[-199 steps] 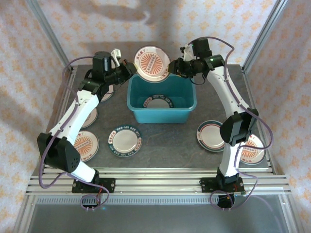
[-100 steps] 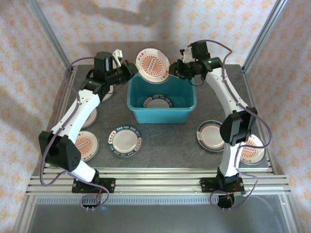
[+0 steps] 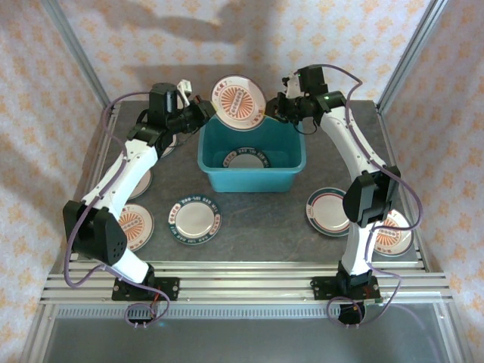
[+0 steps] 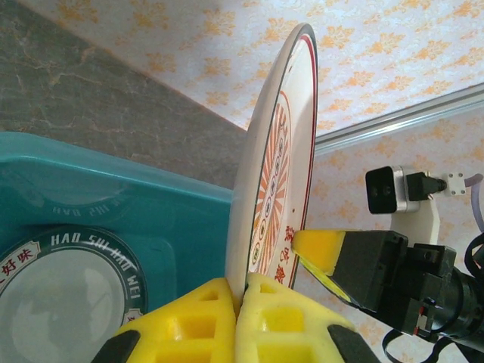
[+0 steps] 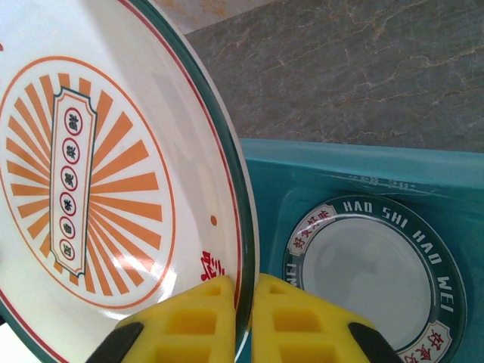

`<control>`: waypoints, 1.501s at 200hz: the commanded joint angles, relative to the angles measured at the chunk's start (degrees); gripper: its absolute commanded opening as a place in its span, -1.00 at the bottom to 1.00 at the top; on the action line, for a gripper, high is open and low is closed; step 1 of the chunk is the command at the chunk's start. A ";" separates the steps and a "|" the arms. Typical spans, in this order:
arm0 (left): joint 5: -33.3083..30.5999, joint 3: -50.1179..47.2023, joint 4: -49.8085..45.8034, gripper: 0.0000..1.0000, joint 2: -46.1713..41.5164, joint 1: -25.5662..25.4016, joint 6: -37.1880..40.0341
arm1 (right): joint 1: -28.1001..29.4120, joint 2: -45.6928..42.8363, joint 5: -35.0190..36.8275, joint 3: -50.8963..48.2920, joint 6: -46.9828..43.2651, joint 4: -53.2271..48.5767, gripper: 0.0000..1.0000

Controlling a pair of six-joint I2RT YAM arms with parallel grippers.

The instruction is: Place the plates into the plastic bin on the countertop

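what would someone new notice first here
Both arms meet on one orange sunburst plate, held on edge above the far side of the teal bin, with the left gripper and right gripper each pinching its rim. One green-rimmed plate lies flat in the bin, and other plates sit on the grey countertop on both sides.

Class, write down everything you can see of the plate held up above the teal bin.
The raised plate is round, flat and glossy, like glazed ceramic: white face, orange sunburst around a panel of red characters, thin red line, dark green rim. It stands nearly on edge above the far side of the bin. The left claw pinches its rim on one side and the right claw on the opposite side; nothing else touches it.
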 commanded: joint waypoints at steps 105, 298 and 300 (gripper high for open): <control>4.94 -1.98 8.57 -1.00 1.05 -0.59 -3.71 | 0.58 -3.03 1.36 -1.19 2.15 4.01 -0.60; 2.84 -3.15 1.27 -0.74 1.22 -0.60 1.66 | -0.23 -7.24 0.67 -10.16 6.59 11.50 -1.00; 2.77 -3.15 1.18 -0.72 1.21 -0.61 1.75 | -0.21 -7.31 0.68 -10.27 6.62 11.57 -1.00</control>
